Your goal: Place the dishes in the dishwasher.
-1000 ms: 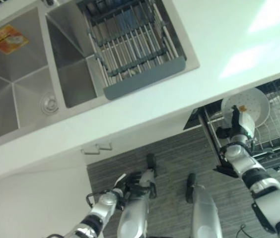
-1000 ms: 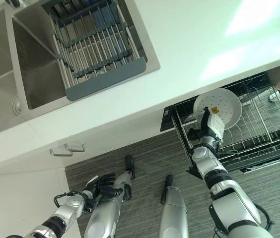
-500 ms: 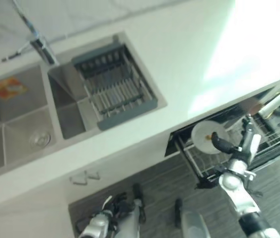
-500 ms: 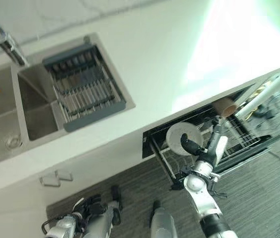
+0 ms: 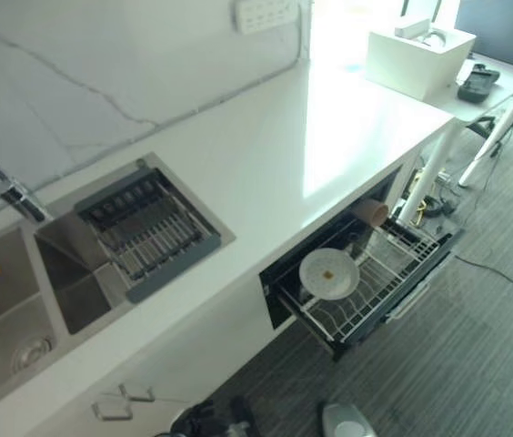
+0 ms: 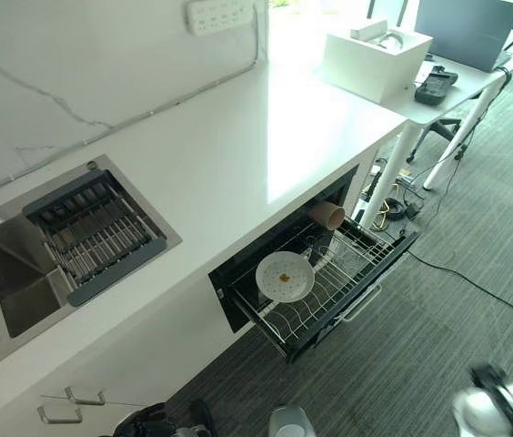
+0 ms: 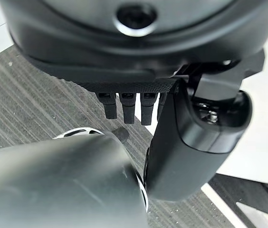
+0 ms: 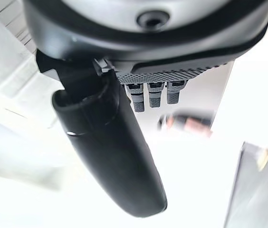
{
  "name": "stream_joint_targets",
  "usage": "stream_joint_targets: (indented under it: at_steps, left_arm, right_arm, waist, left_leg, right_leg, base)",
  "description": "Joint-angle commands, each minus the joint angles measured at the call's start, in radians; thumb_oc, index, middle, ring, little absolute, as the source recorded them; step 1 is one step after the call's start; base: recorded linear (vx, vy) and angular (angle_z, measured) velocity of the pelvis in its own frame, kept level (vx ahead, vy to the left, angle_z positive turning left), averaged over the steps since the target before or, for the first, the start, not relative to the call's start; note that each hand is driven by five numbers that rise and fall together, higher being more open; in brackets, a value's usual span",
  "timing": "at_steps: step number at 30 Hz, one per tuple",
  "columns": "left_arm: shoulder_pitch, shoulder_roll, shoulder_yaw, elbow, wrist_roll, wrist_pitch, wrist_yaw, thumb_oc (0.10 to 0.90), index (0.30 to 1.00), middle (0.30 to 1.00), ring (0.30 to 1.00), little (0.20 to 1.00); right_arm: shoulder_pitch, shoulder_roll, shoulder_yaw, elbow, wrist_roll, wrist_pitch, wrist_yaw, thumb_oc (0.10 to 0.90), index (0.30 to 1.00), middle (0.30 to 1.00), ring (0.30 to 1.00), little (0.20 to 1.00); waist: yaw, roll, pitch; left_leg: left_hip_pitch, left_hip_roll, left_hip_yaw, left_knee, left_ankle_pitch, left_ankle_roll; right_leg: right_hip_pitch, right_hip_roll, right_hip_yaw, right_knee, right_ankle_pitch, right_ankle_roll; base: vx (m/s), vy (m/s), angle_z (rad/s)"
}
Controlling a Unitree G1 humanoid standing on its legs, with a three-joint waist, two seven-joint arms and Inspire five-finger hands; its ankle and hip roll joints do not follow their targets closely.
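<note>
- The dishwasher rack [image 6: 347, 287] is pulled out from under the white countertop [image 5: 266, 137], projecting over the grey striped floor [image 6: 438, 328] toward about 4 o'clock of the counter's front edge.
- A white plate [image 5: 328, 273] with a small orange mark near its centre stands tilted in the rack's wire tines, at the end of the rack nearer the sink.
- A brown cup [image 6: 327, 215] lies on its side at the inner part of the rack, at about 1 o'clock of the plate and close under the counter's edge. It is apart from the plate.
- The steel sink [image 5: 20, 300] sits in the countertop at about 9 o'clock of the dishwasher opening. A grey drying rack [image 5: 147, 232] spans its nearer basin.
- A tap [image 5: 6, 187] rises at the back of the sink, at about 10 o'clock of the drying rack.
- A white box [image 6: 377, 56] rests at the far end of the counter, at about 1 o'clock of the plate, well apart from it.
- The left hand [image 7: 138, 102], seen in its own wrist view, has straight, relaxed fingers with the thumb [image 7: 196, 142] extended; it grips nothing.
- The right hand [image 8: 153, 88], in its own wrist view, likewise has straight fingers and an extended thumb [image 8: 110, 156], with nothing held.
</note>
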Motion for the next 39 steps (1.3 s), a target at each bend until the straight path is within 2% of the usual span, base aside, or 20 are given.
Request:
stream_joint_targets:
  at_steps: [1,2,4,6,11,14,18,24,27,34,36,39]
  left_arm:
    - [0.013,0.033,-0.049,0.059,-0.003,0.019,-0.029,0.800,0.900,0.900,0.900,0.900]
    - [-0.004,0.039,-0.074,0.083,-0.014,0.012,-0.033,0.800,0.900,0.900,0.900,0.900]
    - [-0.039,0.042,-0.113,0.093,-0.028,0.030,-0.040,0.800,0.900,0.900,0.900,0.900]
    - [-0.053,0.042,-0.134,0.091,-0.031,0.040,-0.043,0.800,0.900,0.900,0.900,0.900]
    - [-0.062,0.029,-0.167,0.083,-0.070,0.039,-0.042,0.800,0.900,0.900,0.900,0.900]
    - [-0.072,0.023,-0.185,0.058,-0.100,0.038,-0.046,0.800,0.900,0.900,0.900,0.900]
    - [-0.067,0.019,-0.188,0.029,-0.145,0.036,-0.047,0.800,0.900,0.900,0.900,0.900]
    - [-0.065,0.029,-0.167,0.002,-0.176,0.015,-0.052,0.800,0.900,0.900,0.900,0.900]
    - [-0.066,0.038,-0.151,-0.002,-0.194,0.014,-0.043,0.800,0.900,0.900,0.900,0.900]
    - [-0.084,0.055,-0.086,0.027,-0.224,0.019,-0.021,0.800,0.900,0.900,0.900,0.900]
    - [-0.085,0.065,-0.074,0.039,-0.233,0.028,-0.014,0.800,0.900,0.900,0.900,0.900]
    - [-0.085,0.074,-0.048,0.049,-0.261,0.037,-0.017,0.800,0.900,0.900,0.900,0.900]
  right_arm:
    - [-0.099,-0.032,-0.035,0.020,0.071,-0.065,-0.079,0.800,0.900,0.900,0.900,0.900]
    - [-0.106,-0.023,-0.049,0.172,0.178,-0.112,-0.053,0.800,0.900,0.900,0.900,0.900]
    - [-0.124,-0.017,-0.052,0.375,0.255,-0.108,-0.034,0.800,0.900,0.900,0.900,0.900]
    - [-0.135,-0.017,-0.027,0.447,0.249,-0.072,0.007,0.800,0.900,0.900,0.900,0.900]
    - [-0.185,-0.006,0.111,0.589,0.261,-0.012,0.090,0.800,0.900,0.900,0.900,0.900]
    - [-0.232,-0.020,0.217,0.611,0.202,0.061,0.128,0.800,0.900,0.900,0.900,0.900]
    - [-0.300,-0.064,0.339,0.611,0.127,0.106,0.176,0.800,0.900,0.900,0.900,0.900]
    - [-0.407,-0.135,0.449,0.579,0.019,0.103,0.223,0.800,0.900,0.900,0.900,0.900]
    - [-0.452,-0.168,0.476,0.545,0.005,0.096,0.221,0.800,0.900,0.900,0.900,0.900]
    - [-0.556,-0.230,0.481,0.521,-0.035,0.044,0.237,0.800,0.900,0.900,0.900,0.900]
    - [-0.590,-0.249,0.482,0.497,-0.056,0.012,0.239,0.800,0.900,0.900,0.900,0.900]
    - [-0.629,-0.268,0.502,0.441,-0.097,-0.003,0.240,0.800,0.900,0.900,0.900,0.900]
  waist:
    - [0.003,-0.021,0.042]
    - [0.004,-0.021,0.039]
    - [0.013,-0.013,0.039]
    - [0.022,-0.006,0.042]
    - [0.051,0.015,0.059]
    - [0.080,0.039,0.085]
    - [0.110,0.068,0.129]
    - [0.156,0.102,0.187]
    - [0.180,0.134,0.217]
    - [0.221,0.129,0.266]
    - [0.235,0.110,0.283]
    - [0.247,0.085,0.306]
  left_leg:
    - [0.004,0.005,-0.014,0.201,-0.288,-0.017]
    - [0.010,0.004,-0.017,0.201,-0.294,-0.020]
    - [0.004,0.007,-0.024,0.201,-0.282,-0.025]
    - [-0.001,0.006,-0.032,0.201,-0.277,-0.026]
    - [-0.024,0.001,-0.046,0.201,-0.261,-0.032]
    - [-0.049,-0.011,-0.063,0.201,-0.250,-0.034]
    - [-0.086,-0.030,-0.083,0.201,-0.236,-0.033]
    - [-0.122,-0.057,-0.111,0.201,-0.229,-0.021]
    - [-0.140,-0.062,-0.153,0.201,-0.218,-0.009]
    - [-0.164,-0.108,-0.177,0.201,-0.175,0.018]
    - [-0.173,-0.126,-0.180,0.201,-0.165,0.029]
    - [-0.189,-0.148,-0.185,0.201,-0.155,0.043]
  right_leg:
    - [0.021,-0.011,-0.051,-0.039,-0.011,0.055]
    - [0.028,-0.011,-0.050,-0.039,-0.017,0.056]
    - [0.025,-0.009,-0.054,-0.039,-0.009,0.050]
    - [0.026,-0.010,-0.056,-0.039,-0.009,0.046]
    - [0.023,-0.020,-0.079,-0.039,-0.011,0.036]
    - [0.017,-0.031,-0.099,-0.039,-0.018,0.027]
    - [0.002,-0.042,-0.127,-0.039,-0.021,0.015]
    - [0.005,-0.045,-0.172,-0.039,-0.033,-0.007]
    - [0.025,-0.016,-0.191,-0.034,-0.037,-0.026]
    - [-0.111,-0.054,-0.185,0.199,-0.097,-0.045]
    - [-0.149,-0.064,-0.176,0.272,-0.114,-0.053]
    - [-0.190,-0.069,-0.155,0.345,-0.131,-0.065]
  base:
    - [0.05,-0.010,-0.28]
    - [0.06,-0.014,-0.11]
    - [0.03,-0.011,-0.02]
    - [0.00,0.000,0.00]
    - [0.01,0.024,0.03]
    - [-0.01,0.086,0.29]
    - [-0.03,0.093,0.30]
    - [0.00,0.054,0.25]
    - [0.03,0.049,0.37]
    - [-0.05,-0.007,0.09]
    - [-0.06,-0.087,0.08]
    - [-0.03,-0.082,-0.02]
